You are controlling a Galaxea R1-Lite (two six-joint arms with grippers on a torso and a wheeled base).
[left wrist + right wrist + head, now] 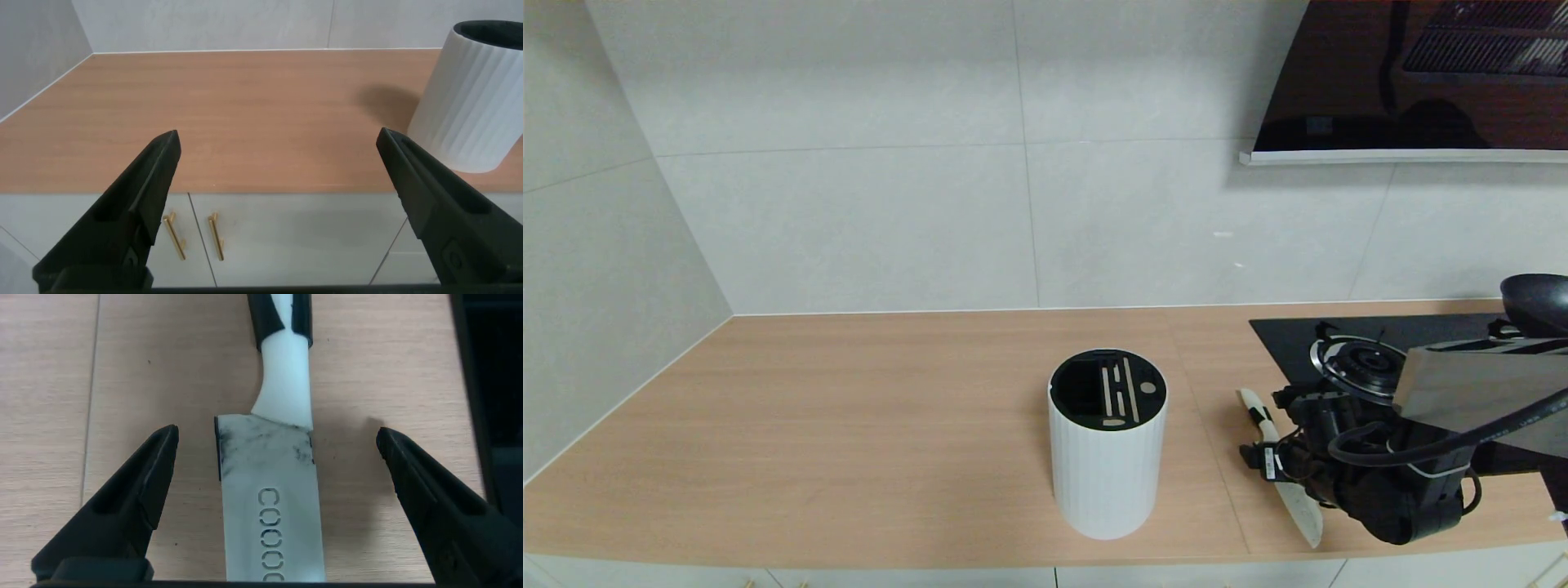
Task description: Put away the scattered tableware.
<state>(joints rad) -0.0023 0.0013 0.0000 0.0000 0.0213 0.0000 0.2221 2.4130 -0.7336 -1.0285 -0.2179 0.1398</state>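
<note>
Left gripper (278, 135) spread wide and empty at the countertop's (849, 425) front edge, white knife (265, 506) flat near the front-right edge, right gripper (276, 434) spread wide over its blade, ribbed white holder (1107, 465) mid-countertop, stove (1364, 359) at the right edge.

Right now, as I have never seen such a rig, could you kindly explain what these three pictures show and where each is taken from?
This is a two-armed robot with a camera on its head and one on each wrist. The head view looks down on a wooden counter, where a white ribbed knife holder with a slotted black top stands and a white knife lies flat beside a gas hob. The right wrist view looks down at that knife: the right gripper hangs over it, open, straddling the blade, not gripping it. The left wrist view shows the left gripper, also open and empty, at the counter's front edge above cabinet doors. Nothing is held.
</note>
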